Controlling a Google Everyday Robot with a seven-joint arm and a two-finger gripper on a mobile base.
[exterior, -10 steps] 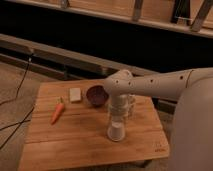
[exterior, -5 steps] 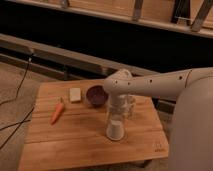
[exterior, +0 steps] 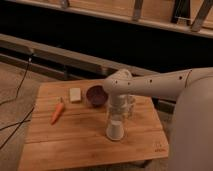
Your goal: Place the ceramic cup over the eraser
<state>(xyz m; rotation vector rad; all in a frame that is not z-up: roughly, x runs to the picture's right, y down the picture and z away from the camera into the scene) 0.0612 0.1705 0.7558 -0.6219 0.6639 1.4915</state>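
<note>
The ceramic cup stands toward the right of the wooden desk, with the gripper reaching straight down onto it, fingers opening around its upper part. Behind it sits a purple bowl, a beige block beside that, and a carrot further left.

One end effector above one cup
</note>
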